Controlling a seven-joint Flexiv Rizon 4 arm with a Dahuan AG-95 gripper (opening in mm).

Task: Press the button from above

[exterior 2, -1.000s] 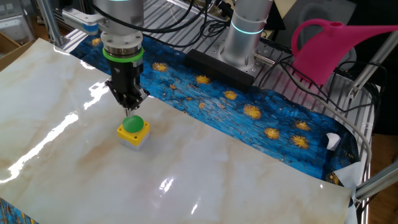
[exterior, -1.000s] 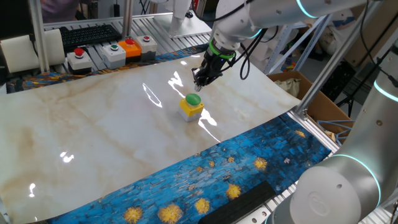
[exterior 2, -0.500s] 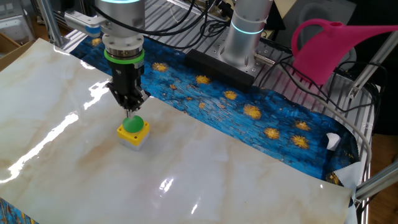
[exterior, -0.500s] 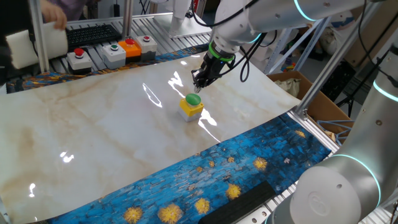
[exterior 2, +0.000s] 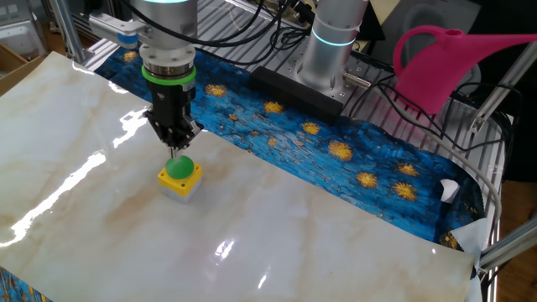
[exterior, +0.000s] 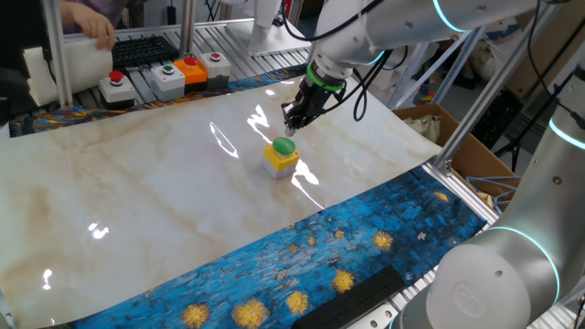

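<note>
Gripper (exterior 2: 175,148) hangs just above the button (exterior 2: 178,168) on the table (exterior 2: 336,235), holding nothing, and its fingers are closed, so the approach step is in hand and next needs a straight push down.

Silver-white arm (exterior 2: 168,25), green wrist ring (exterior 2: 169,75) (black cables).

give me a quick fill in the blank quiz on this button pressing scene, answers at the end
1. The button has a round cap coloured ____.
2. The cap sits on a small box coloured ____.
3. The gripper is directly ____ the button.
4. The watering can behind the table is coloured ____.

Answers: green; yellow; above; pink
</note>
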